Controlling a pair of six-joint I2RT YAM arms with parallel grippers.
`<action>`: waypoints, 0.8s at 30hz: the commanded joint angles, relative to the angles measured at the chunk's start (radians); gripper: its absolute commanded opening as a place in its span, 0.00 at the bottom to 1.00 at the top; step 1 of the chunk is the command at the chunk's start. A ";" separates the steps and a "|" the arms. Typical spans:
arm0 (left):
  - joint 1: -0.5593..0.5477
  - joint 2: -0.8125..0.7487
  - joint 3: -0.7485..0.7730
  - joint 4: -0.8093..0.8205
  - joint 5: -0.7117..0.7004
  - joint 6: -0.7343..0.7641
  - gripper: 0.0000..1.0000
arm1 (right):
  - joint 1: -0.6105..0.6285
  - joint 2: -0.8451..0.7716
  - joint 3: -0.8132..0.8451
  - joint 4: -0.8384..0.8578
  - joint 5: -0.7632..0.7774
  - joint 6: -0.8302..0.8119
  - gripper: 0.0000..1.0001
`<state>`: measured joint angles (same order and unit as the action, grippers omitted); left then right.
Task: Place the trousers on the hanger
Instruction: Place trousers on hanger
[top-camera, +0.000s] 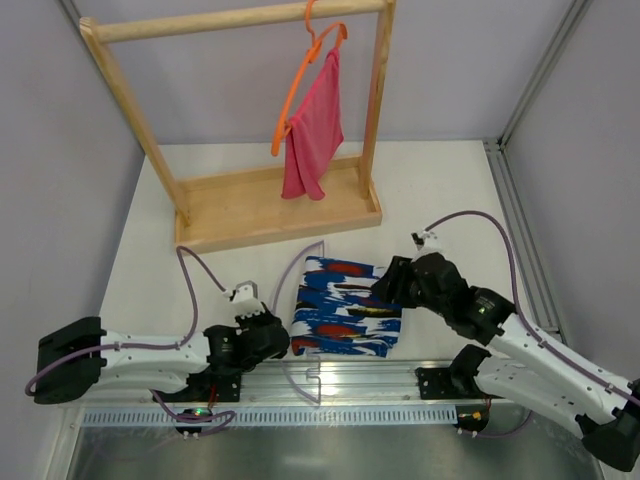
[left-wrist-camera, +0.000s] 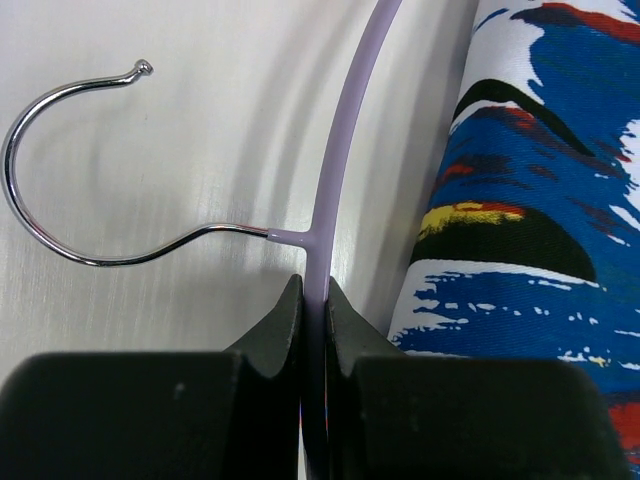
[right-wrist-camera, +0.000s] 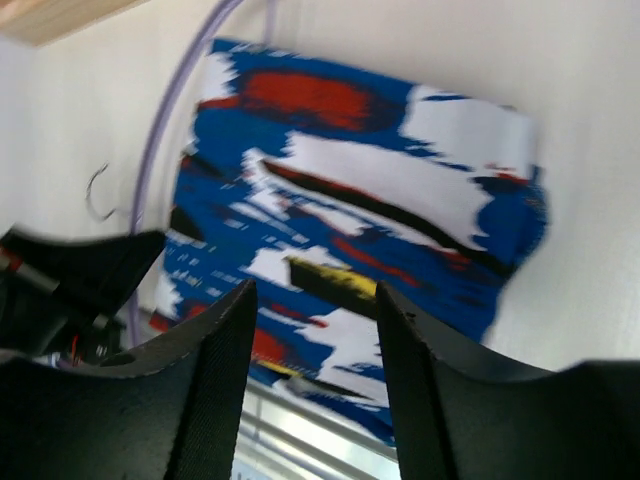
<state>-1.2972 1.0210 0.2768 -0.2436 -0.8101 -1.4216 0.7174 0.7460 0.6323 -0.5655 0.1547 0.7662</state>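
The trousers (top-camera: 345, 305) lie folded on the white table, in a blue, white, red and black print. The hanger (top-camera: 296, 262) is thin lilac plastic and runs along their left edge. My left gripper (top-camera: 280, 340) is shut on the hanger's arm (left-wrist-camera: 340, 150) just below the neck, where the metal hook (left-wrist-camera: 60, 150) curls off to the left, with the trousers (left-wrist-camera: 530, 200) beside it. My right gripper (top-camera: 385, 290) hovers over the right side of the trousers (right-wrist-camera: 380, 200). It (right-wrist-camera: 315, 290) is open with nothing between its fingers. The hanger (right-wrist-camera: 150, 180) curves beyond the cloth.
A wooden rack (top-camera: 280, 205) stands at the back, with an orange hanger (top-camera: 300, 85) and a pink cloth (top-camera: 315, 130) hung on its top bar. A metal rail (top-camera: 330, 390) runs along the near table edge under the arms. Grey walls close in both sides.
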 joint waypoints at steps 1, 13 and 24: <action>0.001 -0.061 0.047 -0.028 -0.057 0.058 0.01 | 0.147 0.027 0.021 0.160 -0.072 -0.061 0.55; 0.001 -0.189 0.041 0.047 0.002 0.135 0.11 | 0.603 0.456 -0.029 0.729 -0.081 -0.099 0.58; 0.003 -0.262 0.030 0.078 0.023 0.161 0.10 | 0.850 0.688 -0.008 0.929 0.121 -0.015 0.58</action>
<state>-1.2953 0.7856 0.2790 -0.2459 -0.7708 -1.2816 1.5318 1.3876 0.5945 0.2451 0.1757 0.7185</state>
